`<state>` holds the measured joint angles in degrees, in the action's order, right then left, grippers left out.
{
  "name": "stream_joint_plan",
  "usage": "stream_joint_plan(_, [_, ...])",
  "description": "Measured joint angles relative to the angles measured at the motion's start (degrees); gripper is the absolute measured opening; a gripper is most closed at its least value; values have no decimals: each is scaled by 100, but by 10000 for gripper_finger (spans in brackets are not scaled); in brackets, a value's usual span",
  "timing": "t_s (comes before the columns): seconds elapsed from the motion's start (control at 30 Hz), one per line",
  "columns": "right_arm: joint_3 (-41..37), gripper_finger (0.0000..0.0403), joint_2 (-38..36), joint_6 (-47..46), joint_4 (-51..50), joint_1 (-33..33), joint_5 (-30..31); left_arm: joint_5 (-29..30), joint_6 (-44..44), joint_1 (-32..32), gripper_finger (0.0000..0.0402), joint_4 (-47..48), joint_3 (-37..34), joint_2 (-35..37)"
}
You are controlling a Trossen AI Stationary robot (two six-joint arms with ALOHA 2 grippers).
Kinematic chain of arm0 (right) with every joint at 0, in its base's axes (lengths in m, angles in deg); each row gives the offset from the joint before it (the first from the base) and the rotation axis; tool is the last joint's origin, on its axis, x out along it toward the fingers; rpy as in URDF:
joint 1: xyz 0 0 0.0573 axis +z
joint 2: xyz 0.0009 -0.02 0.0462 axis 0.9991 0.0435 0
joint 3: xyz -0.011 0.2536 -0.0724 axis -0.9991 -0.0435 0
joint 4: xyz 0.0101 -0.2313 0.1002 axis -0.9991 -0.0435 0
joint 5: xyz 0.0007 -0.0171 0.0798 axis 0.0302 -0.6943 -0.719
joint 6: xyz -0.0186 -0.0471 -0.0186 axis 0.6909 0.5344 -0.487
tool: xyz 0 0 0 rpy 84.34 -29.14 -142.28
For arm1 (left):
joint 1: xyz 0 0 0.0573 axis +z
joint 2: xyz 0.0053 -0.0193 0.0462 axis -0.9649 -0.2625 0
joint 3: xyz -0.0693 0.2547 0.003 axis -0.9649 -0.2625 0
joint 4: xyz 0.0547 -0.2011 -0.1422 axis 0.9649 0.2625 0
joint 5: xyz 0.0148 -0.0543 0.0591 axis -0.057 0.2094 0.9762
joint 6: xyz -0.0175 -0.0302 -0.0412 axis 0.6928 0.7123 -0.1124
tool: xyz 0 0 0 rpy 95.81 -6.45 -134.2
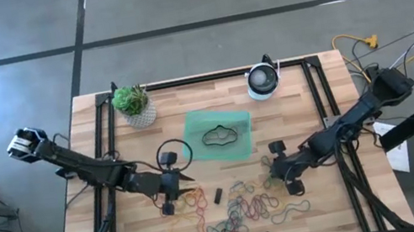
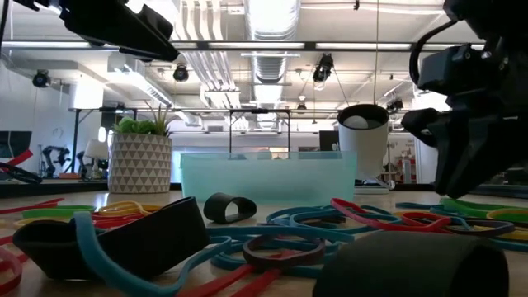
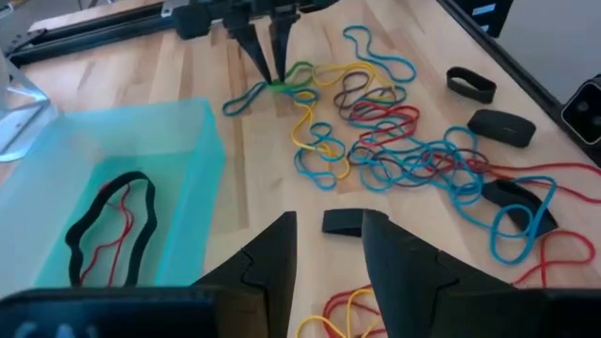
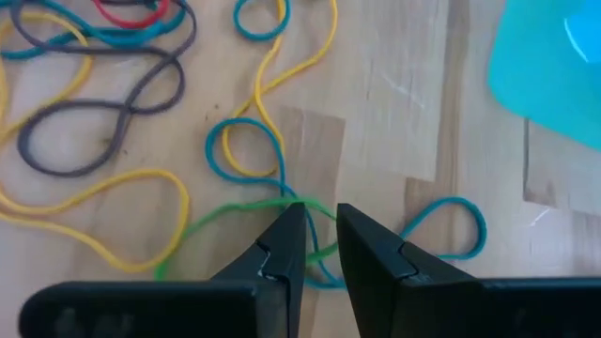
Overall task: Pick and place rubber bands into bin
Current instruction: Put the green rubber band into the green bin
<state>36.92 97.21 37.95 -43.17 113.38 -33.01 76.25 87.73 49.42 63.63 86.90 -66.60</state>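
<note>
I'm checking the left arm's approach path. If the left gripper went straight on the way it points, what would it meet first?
Probably the short black band piece lying on the wood just beyond the left gripper, whose jaws stand apart. Past it lies the tangle of rubber bands. Depth is uncertain, so it might pass above the piece.

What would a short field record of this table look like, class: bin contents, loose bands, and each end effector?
bin: holds a wide black band and a thin red band
rubber bands: loose tangle on the table, outside the bin
right end effector: tips down at a green band, narrow gap
left end effector: open, empty, beside the bin
</note>
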Motion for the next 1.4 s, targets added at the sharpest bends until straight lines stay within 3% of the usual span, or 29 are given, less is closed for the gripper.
stream_joint_plan(0.27, [0,59,58,2,-61,0,266,-2,-1,0,109,-27,-52,17])
stream_joint_plan(0.93, [55,58,360,-24,-78,0,228,-4,-6,0,109,-94,-61,17])
stream_joint_plan(1.2, [258,13,334,107,-135,0,248,-4,-6,0,109,-109,-107,19])
stream_joint_plan(1.4, [434,9,212,220,-147,0,274,-2,-6,0,109,-111,-168,19])
